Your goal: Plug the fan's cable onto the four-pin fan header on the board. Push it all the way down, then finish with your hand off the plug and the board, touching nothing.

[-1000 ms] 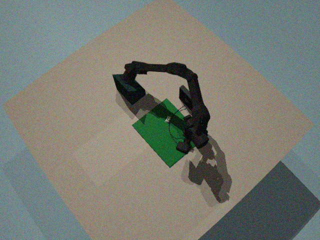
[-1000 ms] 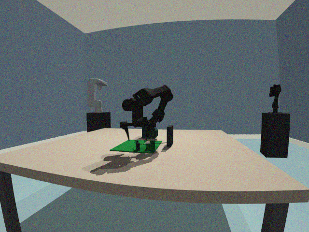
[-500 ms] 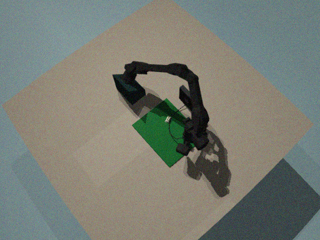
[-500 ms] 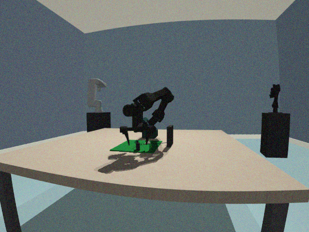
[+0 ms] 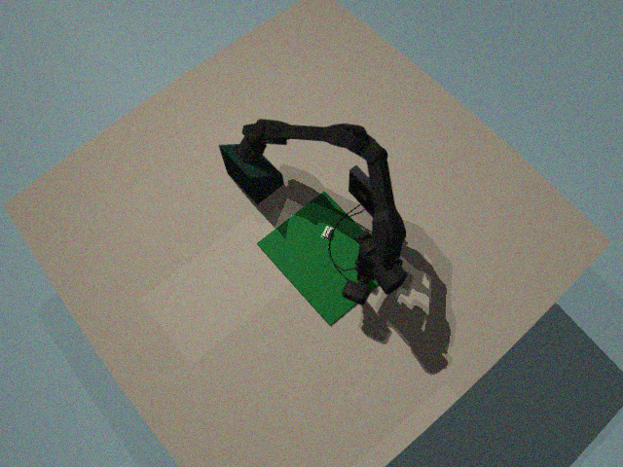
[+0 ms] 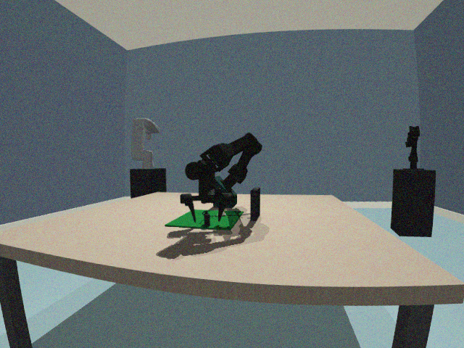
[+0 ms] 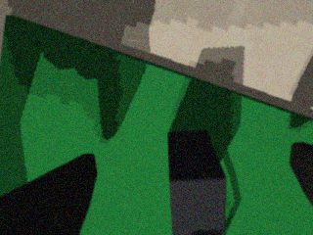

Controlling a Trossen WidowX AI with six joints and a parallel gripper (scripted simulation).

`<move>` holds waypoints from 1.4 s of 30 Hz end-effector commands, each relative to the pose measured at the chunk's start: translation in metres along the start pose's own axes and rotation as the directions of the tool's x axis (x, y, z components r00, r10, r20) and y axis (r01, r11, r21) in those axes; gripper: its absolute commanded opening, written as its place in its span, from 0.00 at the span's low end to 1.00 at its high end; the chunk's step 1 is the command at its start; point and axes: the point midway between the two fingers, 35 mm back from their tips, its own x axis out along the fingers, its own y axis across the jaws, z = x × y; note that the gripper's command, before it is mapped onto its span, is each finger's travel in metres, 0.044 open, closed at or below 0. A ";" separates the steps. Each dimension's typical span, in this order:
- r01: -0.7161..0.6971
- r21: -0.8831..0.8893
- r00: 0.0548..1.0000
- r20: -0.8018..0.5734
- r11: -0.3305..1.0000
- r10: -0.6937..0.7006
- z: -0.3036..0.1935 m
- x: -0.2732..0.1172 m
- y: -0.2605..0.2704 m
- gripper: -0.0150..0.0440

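The green board (image 5: 302, 266) (image 6: 177, 222) (image 7: 132, 196) lies on the table. The four-pin header, a small white piece (image 5: 327, 232), is on the board in the top view; it does not show in the wrist view. The cable's plug, a dark block (image 6: 206, 220) (image 7: 198, 203), is near the board's edge, away from the header. The arm hides it in the top view. A thin black cable (image 5: 330, 247) (image 7: 236, 183) curves across the board. My gripper (image 6: 206, 221) (image 7: 191, 158) is open, a finger on each side of the plug with gaps on both sides.
A black upright block (image 5: 358, 187) (image 6: 255, 204), where the cable ends, stands beside the board. The arm's dark base (image 5: 254, 173) is near another board corner. Shadows of the arm fall across the board and the table (image 5: 226, 321) (image 6: 318, 239).
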 end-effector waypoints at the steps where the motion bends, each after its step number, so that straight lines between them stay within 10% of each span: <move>1: 0.000 0.000 1.000 0.000 1.000 0.000 0.000 0.000 0.000 0.82; 14: 0.000 0.000 1.000 0.000 1.000 0.000 0.000 0.000 0.000 0.25; 28: -0.005 0.011 1.000 -0.001 1.000 0.005 0.000 -0.049 -0.001 0.25; 42: -0.003 0.460 1.000 -0.002 0.888 0.005 -0.037 -0.055 0.019 0.25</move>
